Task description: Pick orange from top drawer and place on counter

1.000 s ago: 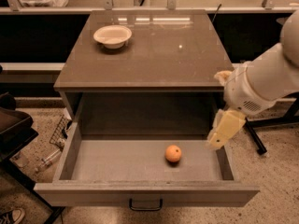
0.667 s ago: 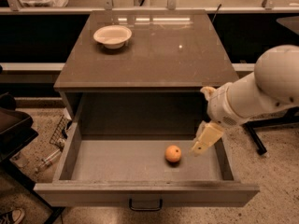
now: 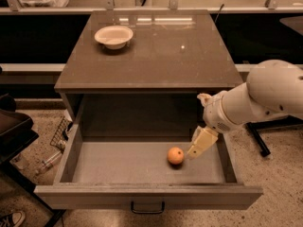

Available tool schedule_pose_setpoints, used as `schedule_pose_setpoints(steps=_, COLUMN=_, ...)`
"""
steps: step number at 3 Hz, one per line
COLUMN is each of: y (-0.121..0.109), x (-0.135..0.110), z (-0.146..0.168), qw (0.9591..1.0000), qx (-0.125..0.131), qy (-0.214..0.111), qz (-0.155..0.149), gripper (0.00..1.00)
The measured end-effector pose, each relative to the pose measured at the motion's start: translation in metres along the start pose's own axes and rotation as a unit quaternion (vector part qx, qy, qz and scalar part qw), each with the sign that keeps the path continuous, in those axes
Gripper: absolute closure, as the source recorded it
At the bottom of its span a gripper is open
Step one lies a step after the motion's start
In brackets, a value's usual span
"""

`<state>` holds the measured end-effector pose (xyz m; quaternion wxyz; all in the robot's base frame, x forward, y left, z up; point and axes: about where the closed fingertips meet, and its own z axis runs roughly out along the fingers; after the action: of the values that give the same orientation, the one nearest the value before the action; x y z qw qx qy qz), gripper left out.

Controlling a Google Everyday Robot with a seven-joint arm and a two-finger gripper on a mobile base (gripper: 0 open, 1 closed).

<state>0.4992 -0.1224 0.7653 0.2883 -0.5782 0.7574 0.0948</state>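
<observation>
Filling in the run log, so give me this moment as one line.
phase: reach | top drawer: open | orange: on drawer floor | gripper: beside orange, inside drawer | counter: holds white bowl

Right edge crops the arm (image 3: 272, 93), end effector (image 3: 192, 153) low inside top drawer (image 3: 118, 164), shoe (image 3: 11, 219) cropped bottom-left.

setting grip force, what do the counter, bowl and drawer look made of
Counter: glossy grey-brown, likely laminate or polished stone; it mirrors the lights. White bowl: matte, perhaps paper or plastic. Top drawer: grey, no glare, maybe painted board. Gripper sits in the drawer beside the orange.
</observation>
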Motion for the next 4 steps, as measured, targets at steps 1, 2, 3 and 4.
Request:
schedule_pose_setpoints(steps=1, y=0.007, x=0.006, z=0.018, qw=0.9998, qx=-0.016, qy=0.002, qz=0.007, gripper=0.00)
schedule_pose_setpoints(steps=2, y=0.021, x=0.019, z=0.051, qw=0.9988, qx=-0.042, qy=-0.012, qz=0.024, gripper=0.00)
schedule_pose_setpoints(steps=3, y=0.031, x=0.028, z=0.084, qw=0.9967, qx=-0.064, qy=-0.030, qz=0.040, gripper=0.18)
schedule_pose_setpoints(steps=4, y=0.040, x=0.035, z=0.106, qw=0.9942, qx=-0.082, qy=-0.045, qz=0.052, gripper=0.29)
